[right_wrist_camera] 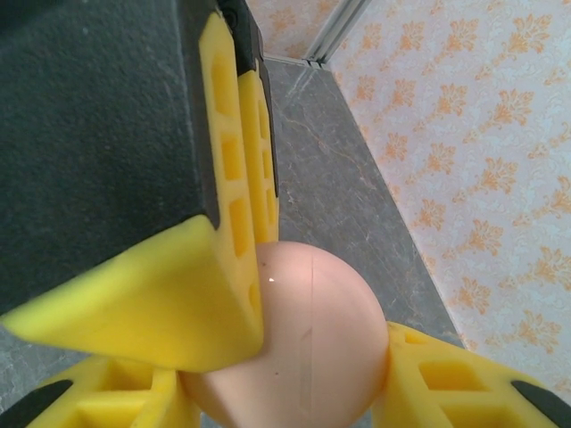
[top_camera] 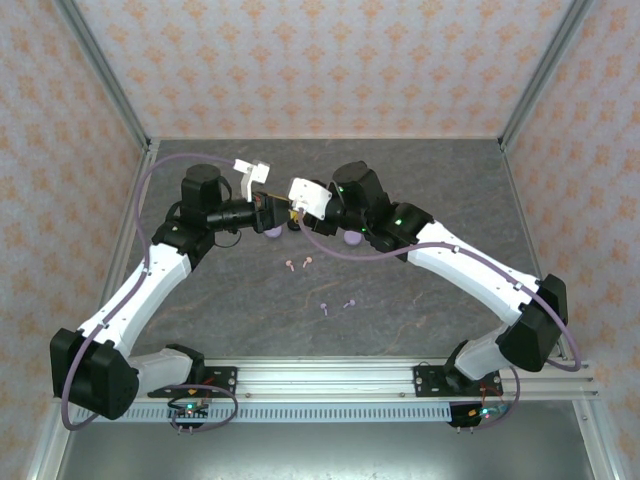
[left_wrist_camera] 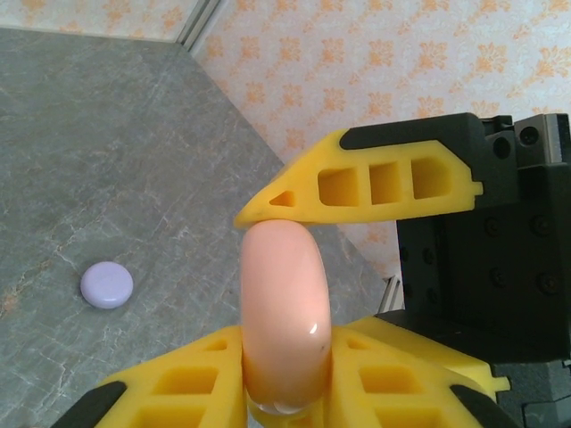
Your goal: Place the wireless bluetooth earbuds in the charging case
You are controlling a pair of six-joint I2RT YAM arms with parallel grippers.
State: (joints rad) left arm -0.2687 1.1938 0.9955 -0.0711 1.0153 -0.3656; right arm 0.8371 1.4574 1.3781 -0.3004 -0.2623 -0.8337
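Observation:
A pink round charging case (left_wrist_camera: 284, 303) is held up off the table, closed, where both arms meet. My left gripper (left_wrist_camera: 285, 379) is shut on it, pinching its two flat faces. In the right wrist view the same case (right_wrist_camera: 312, 348) sits between my right gripper's (right_wrist_camera: 285, 397) fingers, which clamp it across its rim. One right finger (left_wrist_camera: 357, 183) rests on the case's top edge. Two pink earbuds (top_camera: 298, 264) lie on the table below the grippers. Two lavender earbuds (top_camera: 337, 305) lie nearer the arm bases.
A lavender disc case (left_wrist_camera: 107, 285) lies flat on the grey table (top_camera: 430, 180), and another lavender case (top_camera: 350, 238) peeks out under the right arm. Patterned walls close the table in at the back and sides.

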